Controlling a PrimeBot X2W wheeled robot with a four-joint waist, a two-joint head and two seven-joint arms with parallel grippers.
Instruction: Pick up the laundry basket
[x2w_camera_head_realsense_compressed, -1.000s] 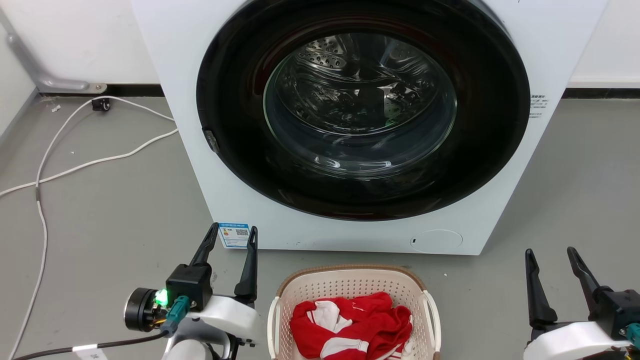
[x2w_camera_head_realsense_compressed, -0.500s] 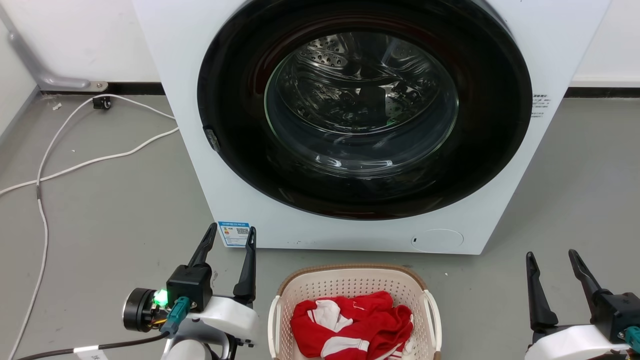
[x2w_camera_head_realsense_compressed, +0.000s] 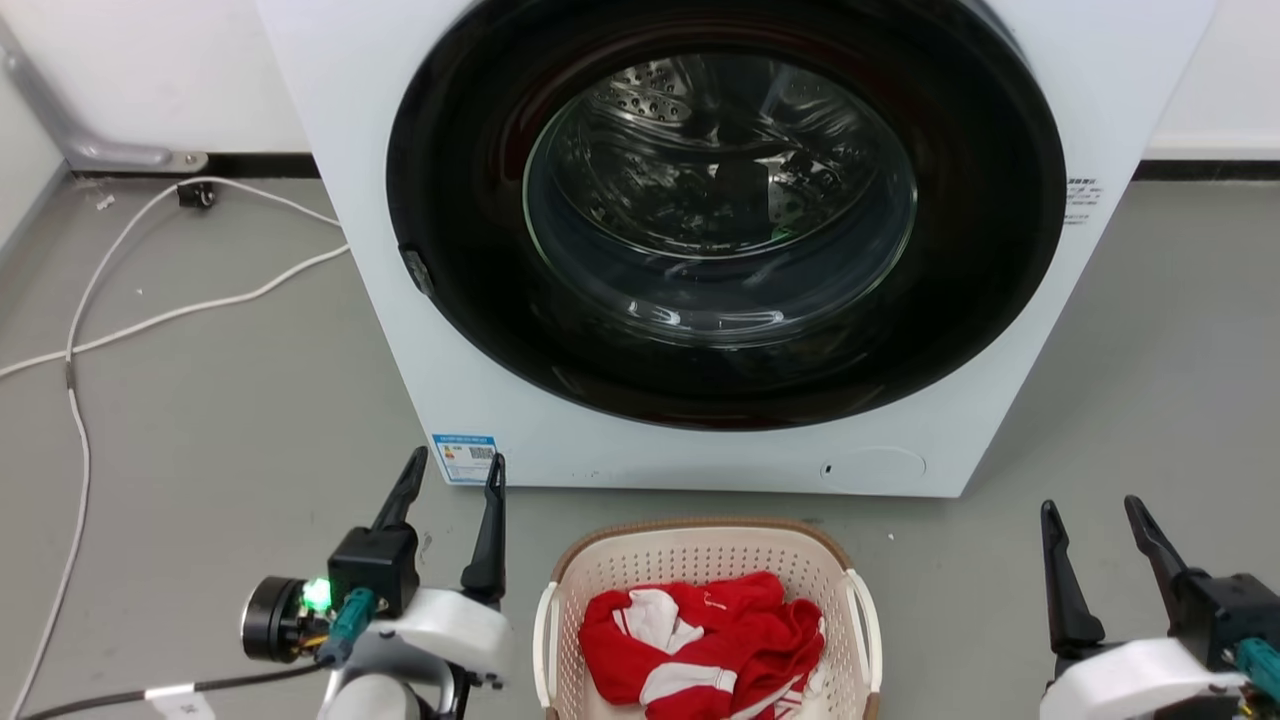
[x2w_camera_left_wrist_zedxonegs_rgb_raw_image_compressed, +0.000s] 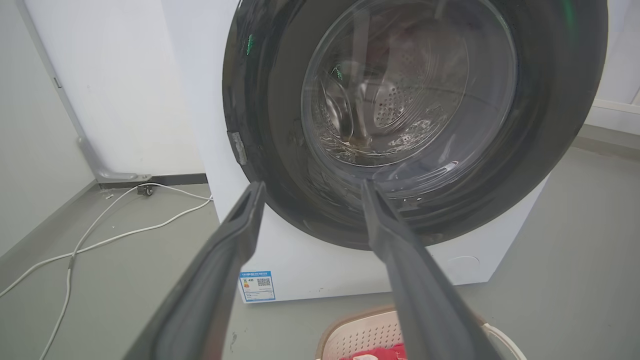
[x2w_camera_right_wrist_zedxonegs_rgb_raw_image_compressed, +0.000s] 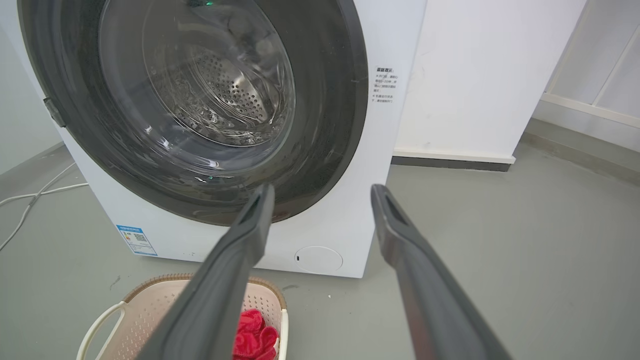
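Note:
The laundry basket (x2w_camera_head_realsense_compressed: 700, 556), cream and perforated with a brown rim and white side handles, stands on the grey floor in front of the washing machine, holding a red and white garment (x2w_camera_head_realsense_compressed: 705, 640). My left gripper (x2w_camera_head_realsense_compressed: 455, 470) is open to the basket's left, above the floor. My right gripper (x2w_camera_head_realsense_compressed: 1090, 508) is open well to the basket's right. Nothing sits between either pair of fingers. The basket (x2w_camera_left_wrist_zedxonegs_rgb_raw_image_compressed: 360, 335) appears at the bottom of the left wrist view, and the basket (x2w_camera_right_wrist_zedxonegs_rgb_raw_image_compressed: 145, 310) lies at the lower left of the right wrist view.
A white washing machine (x2w_camera_head_realsense_compressed: 400, 300) with a shut round dark door (x2w_camera_head_realsense_compressed: 720, 210) rises just behind the basket. White cables (x2w_camera_head_realsense_compressed: 150, 320) trail over the floor at the left. A white wall (x2w_camera_right_wrist_zedxonegs_rgb_raw_image_compressed: 475, 75) stands to the machine's right.
The whole head picture has shifted slightly upward, so the camera has moved. Both grippers stay open in about the same places beside the basket.

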